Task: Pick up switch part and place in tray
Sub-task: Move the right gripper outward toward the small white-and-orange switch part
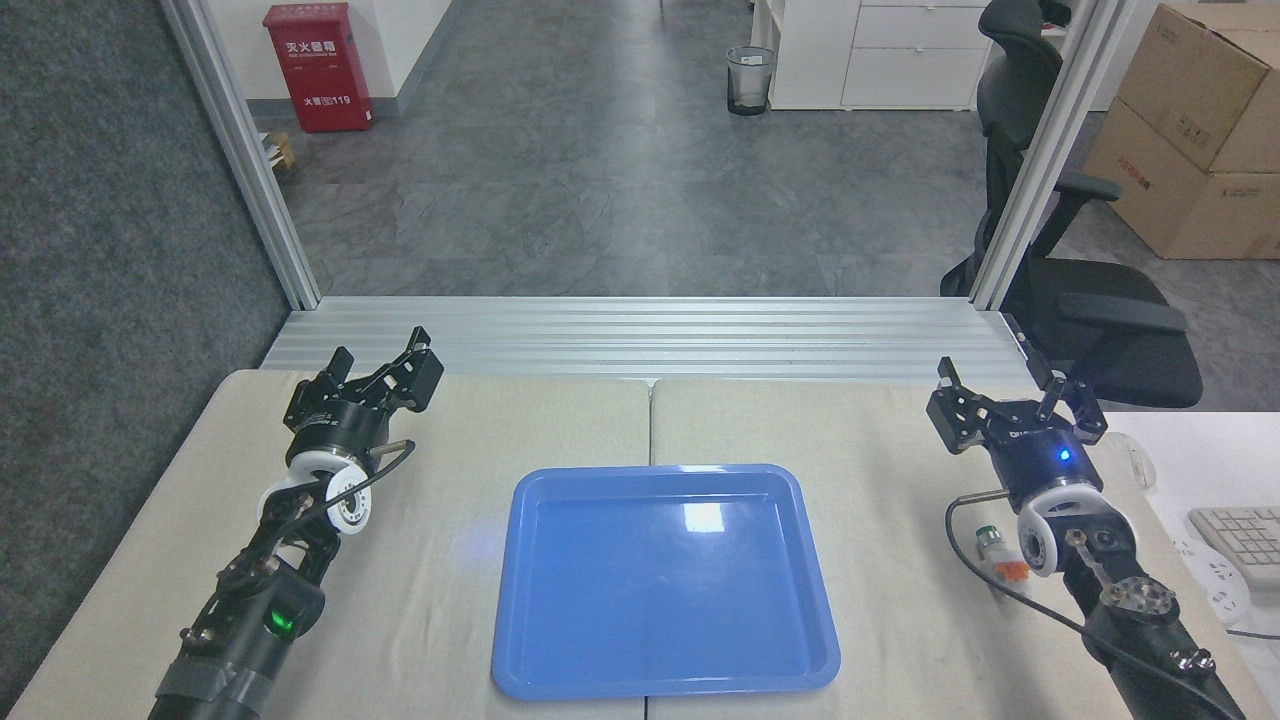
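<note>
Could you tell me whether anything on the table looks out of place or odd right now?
Nothing is spilled or damaged. One oddity: the switch part lies on the table beside the right arm, partly hidden behind its wrist, well behind the right hand. The tray sits square and holds nothing.

Grey stone-look floor (600, 180) — red cabinet (318, 68), black chair (1080, 250), cardboard boxes (1190, 130).
</note>
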Controlling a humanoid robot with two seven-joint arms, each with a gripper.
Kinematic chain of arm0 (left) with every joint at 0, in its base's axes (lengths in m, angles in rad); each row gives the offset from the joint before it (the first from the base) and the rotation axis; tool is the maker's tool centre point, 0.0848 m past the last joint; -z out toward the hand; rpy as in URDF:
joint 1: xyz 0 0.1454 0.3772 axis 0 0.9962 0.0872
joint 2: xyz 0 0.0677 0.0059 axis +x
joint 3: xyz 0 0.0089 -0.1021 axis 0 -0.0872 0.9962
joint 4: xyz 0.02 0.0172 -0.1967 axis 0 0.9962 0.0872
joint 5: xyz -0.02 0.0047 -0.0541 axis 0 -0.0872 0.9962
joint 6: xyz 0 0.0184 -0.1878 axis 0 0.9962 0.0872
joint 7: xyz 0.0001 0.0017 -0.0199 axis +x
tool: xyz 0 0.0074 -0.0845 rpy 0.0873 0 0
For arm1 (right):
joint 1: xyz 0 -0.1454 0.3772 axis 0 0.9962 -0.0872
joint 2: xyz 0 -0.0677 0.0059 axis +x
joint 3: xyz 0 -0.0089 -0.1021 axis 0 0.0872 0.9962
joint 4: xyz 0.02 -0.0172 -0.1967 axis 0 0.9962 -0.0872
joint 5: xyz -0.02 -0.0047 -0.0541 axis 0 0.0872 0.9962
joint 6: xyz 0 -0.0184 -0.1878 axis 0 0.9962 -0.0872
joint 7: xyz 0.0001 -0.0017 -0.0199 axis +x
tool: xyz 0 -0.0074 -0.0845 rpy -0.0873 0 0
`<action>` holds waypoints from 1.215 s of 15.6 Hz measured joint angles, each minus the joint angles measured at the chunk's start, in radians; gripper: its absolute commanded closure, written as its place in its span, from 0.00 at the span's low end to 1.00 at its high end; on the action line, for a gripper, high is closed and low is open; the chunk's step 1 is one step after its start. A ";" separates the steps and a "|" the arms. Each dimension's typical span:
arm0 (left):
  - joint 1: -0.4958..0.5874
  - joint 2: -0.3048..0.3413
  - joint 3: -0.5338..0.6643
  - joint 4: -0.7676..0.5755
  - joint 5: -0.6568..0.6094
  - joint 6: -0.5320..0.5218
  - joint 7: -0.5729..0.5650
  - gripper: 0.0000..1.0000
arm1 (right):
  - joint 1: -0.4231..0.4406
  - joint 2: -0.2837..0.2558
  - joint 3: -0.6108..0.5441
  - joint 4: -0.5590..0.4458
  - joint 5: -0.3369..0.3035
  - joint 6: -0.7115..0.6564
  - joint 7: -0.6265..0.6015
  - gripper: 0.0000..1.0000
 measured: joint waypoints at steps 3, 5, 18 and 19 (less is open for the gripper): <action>0.000 0.000 0.000 0.000 0.000 0.000 0.000 0.00 | 0.029 -0.003 -0.021 -0.011 -0.008 -0.021 -0.003 0.00; 0.000 0.000 0.000 0.000 0.000 0.000 0.000 0.00 | 0.044 -0.006 -0.040 -0.016 -0.010 -0.048 -0.009 0.00; 0.000 0.000 0.000 0.000 0.000 0.000 0.000 0.00 | 0.005 -0.051 -0.097 -0.018 -0.013 -0.010 0.043 0.01; 0.000 0.000 0.000 0.000 0.000 0.000 0.000 0.00 | 0.003 -0.057 -0.099 -0.017 -0.014 -0.011 0.044 0.00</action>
